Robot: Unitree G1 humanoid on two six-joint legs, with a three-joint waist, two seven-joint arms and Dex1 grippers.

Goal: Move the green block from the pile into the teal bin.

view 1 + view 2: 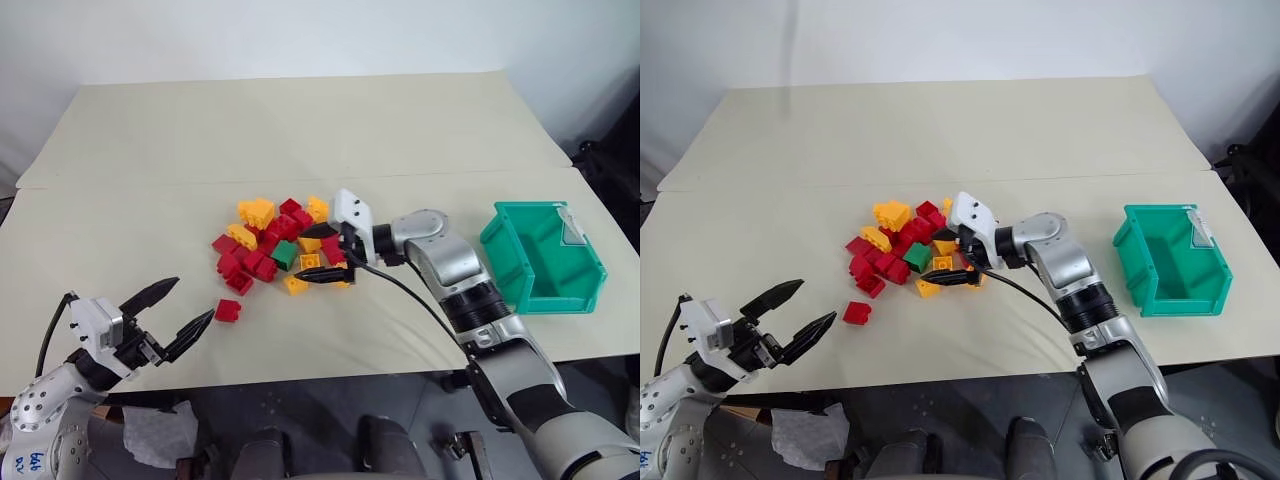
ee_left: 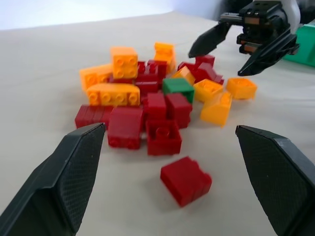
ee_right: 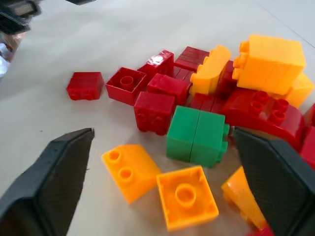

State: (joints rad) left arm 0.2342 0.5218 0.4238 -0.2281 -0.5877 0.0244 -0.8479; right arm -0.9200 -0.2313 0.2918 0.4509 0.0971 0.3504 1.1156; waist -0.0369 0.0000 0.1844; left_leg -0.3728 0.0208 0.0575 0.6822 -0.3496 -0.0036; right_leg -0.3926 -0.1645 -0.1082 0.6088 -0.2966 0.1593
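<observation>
I see the left gripper (image 1: 170,311) near left, fingers spread, holding nothing. Stray red block (image 1: 228,310) just right of it. Pile (image 1: 270,245) mid-table w/ green block (image 1: 285,254) in it. Right gripper (image 1: 325,253) at pile's right edge, spread, empty. Teal bin (image 1: 524,290) far right.

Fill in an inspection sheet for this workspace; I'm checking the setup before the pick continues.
Surface: cream table, seam across it.
Job's things: green block lying in the pile of red and yellow-orange bricks; teal bin on the right, nothing seen inside.
Clutter: one red brick apart from the pile.
Grippers: right gripper open at the pile's edge beside the green block; left gripper open, holding nothing.
Cables: black cable along the right arm.
Surroundings: white wall.
</observation>
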